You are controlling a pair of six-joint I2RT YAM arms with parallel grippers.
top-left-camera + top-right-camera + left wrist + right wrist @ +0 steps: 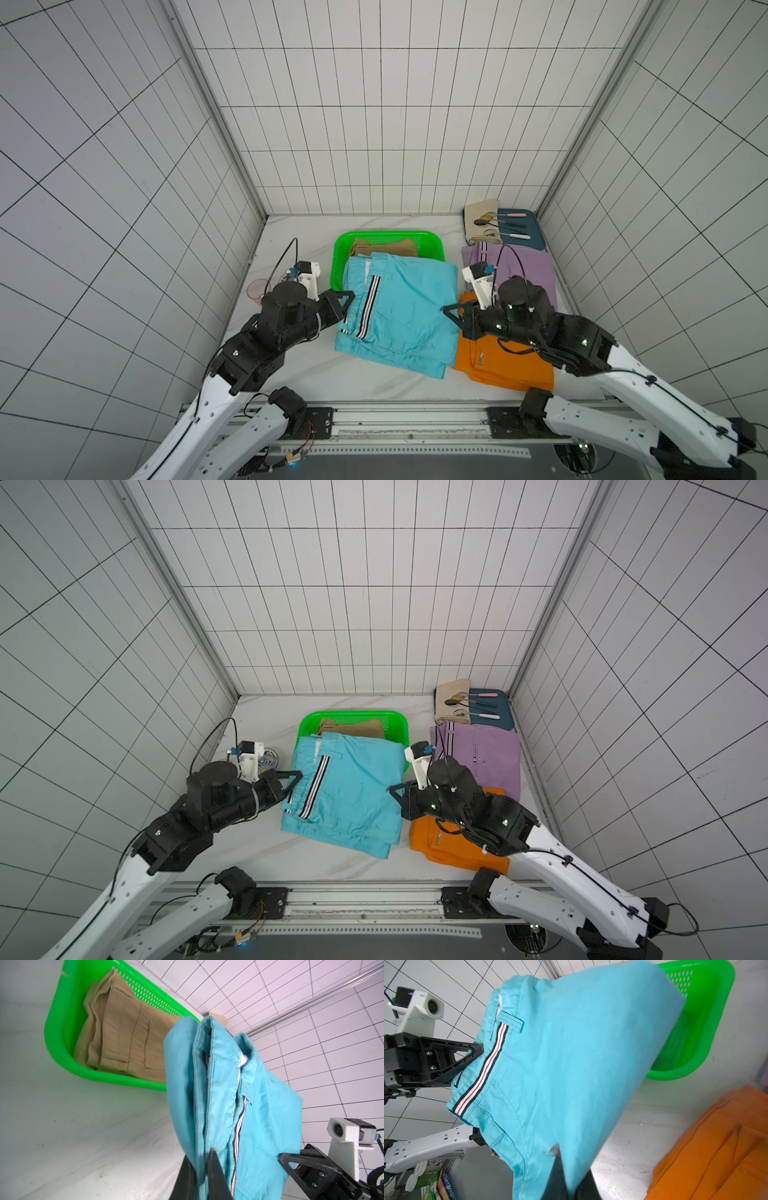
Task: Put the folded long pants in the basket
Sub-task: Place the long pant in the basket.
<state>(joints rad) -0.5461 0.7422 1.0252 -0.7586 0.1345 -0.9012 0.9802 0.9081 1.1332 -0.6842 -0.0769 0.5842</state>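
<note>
Pinching blue pants (399, 311) at opposite edges with left fingers (216, 1174) and right fingers (558, 1176), holding them above table (307, 374) over near rim of basket (390, 234), partly hiding tan pants (386, 248) inside; orange pants (515, 365), lilac pants (532, 266) at right.

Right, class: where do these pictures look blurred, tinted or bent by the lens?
Both top views: lines of the white wall tiles splay from wide-angle distortion, light even. Right wrist view: the far edge of the sky blue folded cloth pants is smeared; the bright green perforated plastic basket tints the tabletop green. Left wrist view: the left tool, close up, is out of focus.
</note>
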